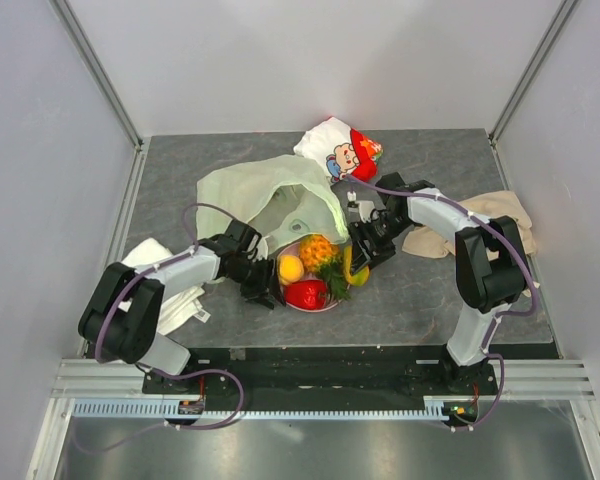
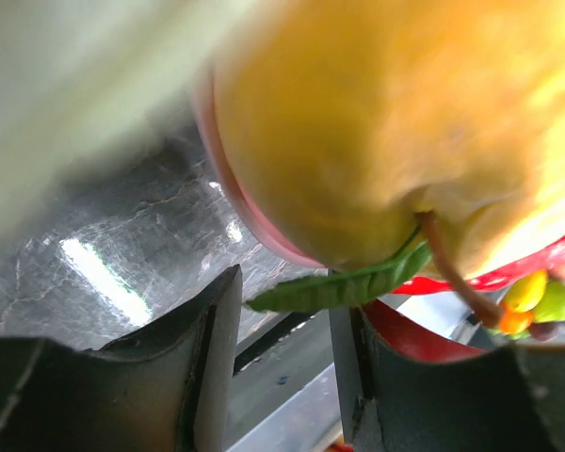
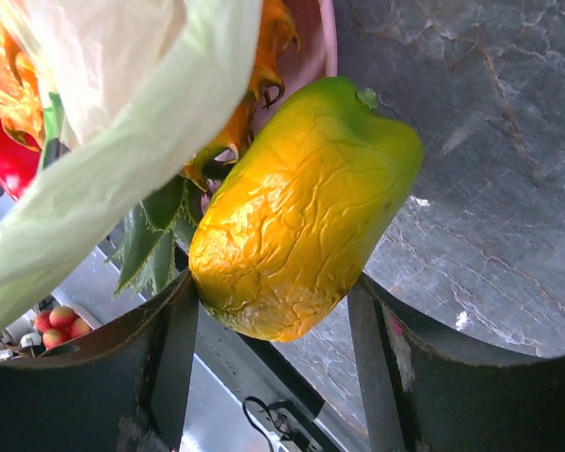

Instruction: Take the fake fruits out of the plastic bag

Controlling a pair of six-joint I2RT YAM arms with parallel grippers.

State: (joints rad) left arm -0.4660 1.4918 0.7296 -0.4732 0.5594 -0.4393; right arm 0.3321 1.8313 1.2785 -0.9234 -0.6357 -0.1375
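Observation:
The pale-green plastic bag (image 1: pixel 265 195) lies open behind a pink plate (image 1: pixel 321 308). On the plate are a pineapple (image 1: pixel 317 250), a yellow peach-like fruit (image 1: pixel 291 267) and a red pepper piece (image 1: pixel 306 293). My right gripper (image 1: pixel 361 253) (image 3: pixel 271 287) is shut on a yellow-green mango (image 3: pixel 301 207) at the plate's right rim, both fingertips touching its sides. The bag's edge (image 3: pixel 122 141) drapes over the pineapple (image 3: pixel 264 56). My left gripper (image 1: pixel 268 288) (image 2: pixel 284 282) stands open at the plate's left side. The yellow fruit (image 2: pixel 377 132) fills that view, and its green leaf (image 2: pixel 348 284) crosses the gap.
A white-and-red cartoon pouch (image 1: pixel 340 148) lies behind the bag. A beige cloth (image 1: pixel 480 215) is at the right under my right arm. A white cloth (image 1: pixel 158 272) lies at the left under my left arm. Grey walls close in three sides.

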